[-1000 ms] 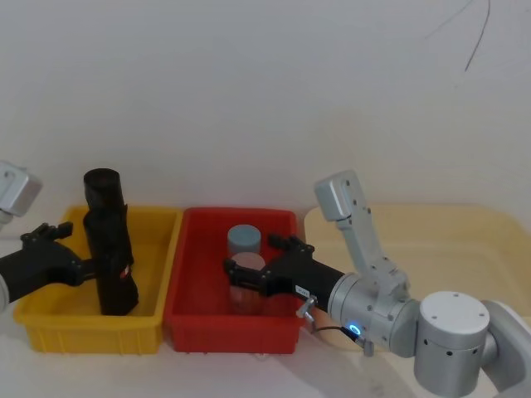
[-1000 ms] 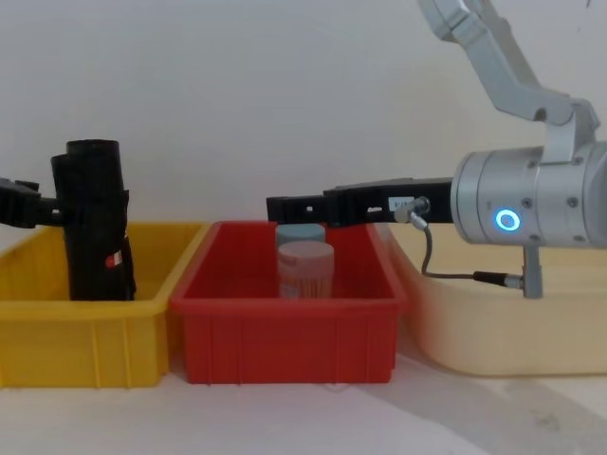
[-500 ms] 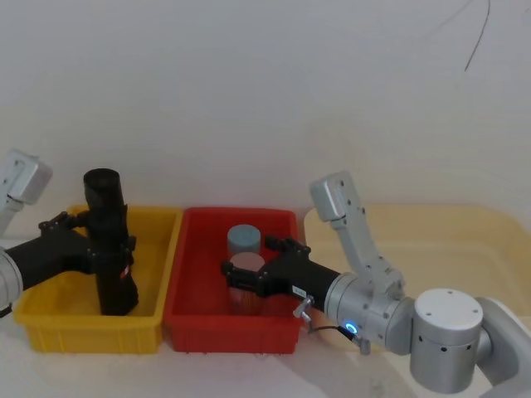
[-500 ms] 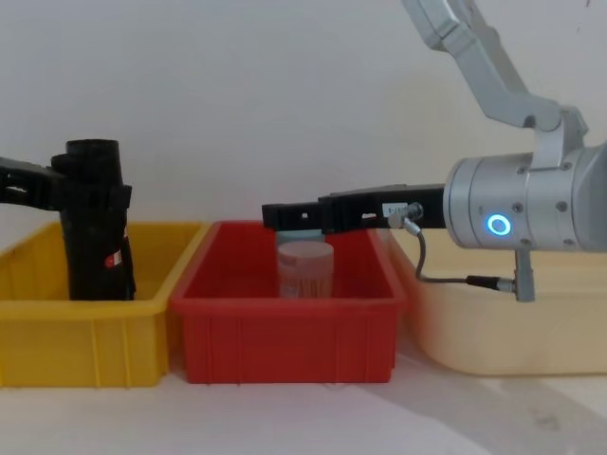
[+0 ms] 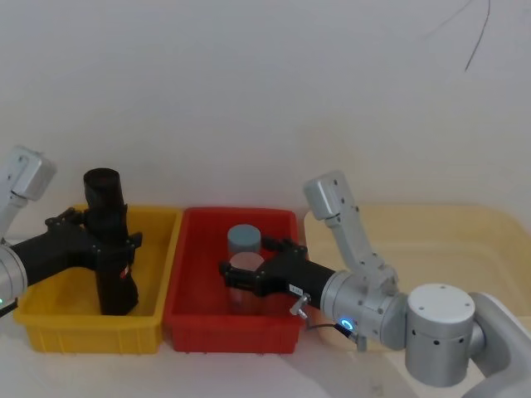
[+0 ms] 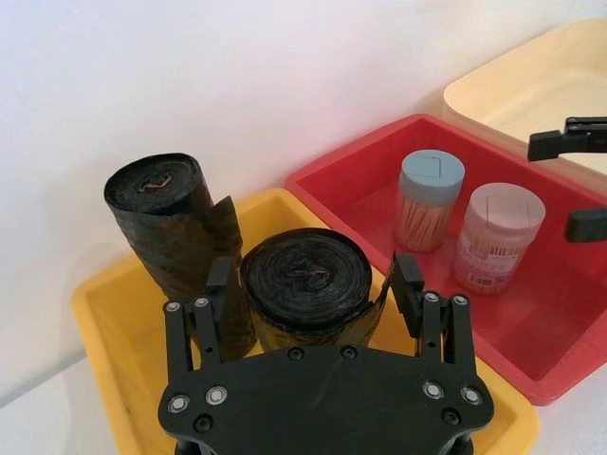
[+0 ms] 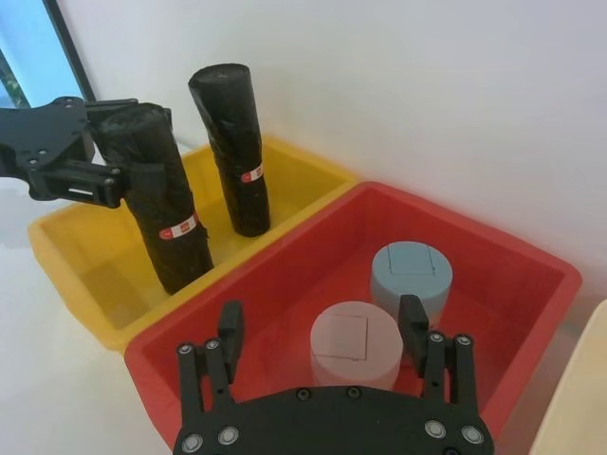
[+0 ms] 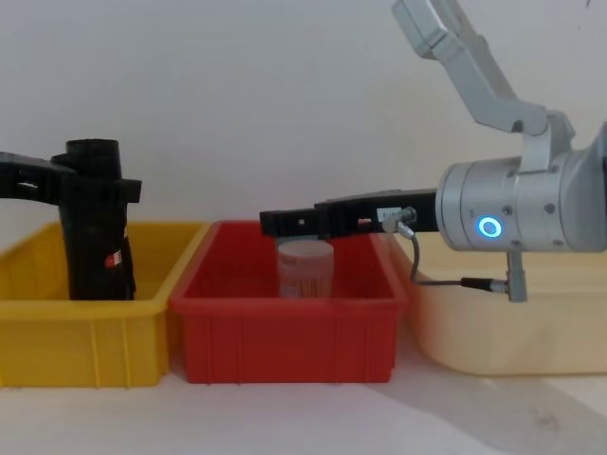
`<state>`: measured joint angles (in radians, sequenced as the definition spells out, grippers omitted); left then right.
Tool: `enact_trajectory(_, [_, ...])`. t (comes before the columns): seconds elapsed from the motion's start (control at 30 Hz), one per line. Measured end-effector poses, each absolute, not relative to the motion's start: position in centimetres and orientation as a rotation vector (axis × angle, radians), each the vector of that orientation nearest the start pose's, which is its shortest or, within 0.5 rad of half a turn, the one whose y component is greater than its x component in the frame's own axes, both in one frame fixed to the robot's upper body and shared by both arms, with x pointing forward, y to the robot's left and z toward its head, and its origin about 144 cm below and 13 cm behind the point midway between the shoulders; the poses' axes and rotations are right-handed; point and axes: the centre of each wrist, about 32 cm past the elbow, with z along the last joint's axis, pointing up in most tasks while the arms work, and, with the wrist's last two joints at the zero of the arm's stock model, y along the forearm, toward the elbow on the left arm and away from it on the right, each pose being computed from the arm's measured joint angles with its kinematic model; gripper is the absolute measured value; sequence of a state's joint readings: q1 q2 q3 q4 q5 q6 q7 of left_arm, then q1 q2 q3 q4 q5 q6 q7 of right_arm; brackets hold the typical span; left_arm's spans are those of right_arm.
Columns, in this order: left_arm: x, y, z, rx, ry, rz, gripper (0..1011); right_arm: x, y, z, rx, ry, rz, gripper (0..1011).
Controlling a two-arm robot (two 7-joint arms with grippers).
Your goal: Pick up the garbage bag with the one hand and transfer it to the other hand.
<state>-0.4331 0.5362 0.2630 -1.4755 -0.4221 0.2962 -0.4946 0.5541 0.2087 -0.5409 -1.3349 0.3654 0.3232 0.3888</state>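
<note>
**Left gripper** (image 6: pixel 314 275): held level over the yellow bin (image 5: pixel 91 336), jaws parted, nothing clenched.
- The bag (image 7: pixel 163 204), a black roll stood upright in that bin, is placed between its fingers (image 6: pixel 219 284), near the roll's top.
- One finger is seen at each side, just beside the film. Firm contact cannot be made out.
- A red-and-white label (image 7: pixel 180 227) is carried lower on the roll, below the fingers.

**Second bag** (image 6: pixel 166 223): a like black roll, upright in the same bin, stood just beyond the left gripper's fingertips on the wall side. It is not held.

**Right gripper** (image 7: pixel 321 327): reached out level above the red bin (image 8: pixel 285 336), released and grasping nothing.
- The pink jar (image 7: pixel 353 343) is found below and between its fingers.
- The blue jar (image 7: pixel 411 275) is stood just past the fingertips, close beside the pink one.

**Layout**: the two grippers are pointed toward each other and kept well apart, with the adjoining walls of the yellow and red bins between them. The cream tray (image 5: pixel 465 240) is set behind the right gripper, under its arm and just beside the red bin.
</note>
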Motion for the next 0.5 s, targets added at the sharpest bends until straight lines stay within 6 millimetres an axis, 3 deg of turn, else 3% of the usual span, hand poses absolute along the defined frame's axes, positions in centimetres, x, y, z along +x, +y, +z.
enact_trajectory(0.5, [55.6,32.3,127.5,0.197,-0.038,0.932,1002,59.0,-13.7,124.1,-0.213,0.052,-0.724,1002])
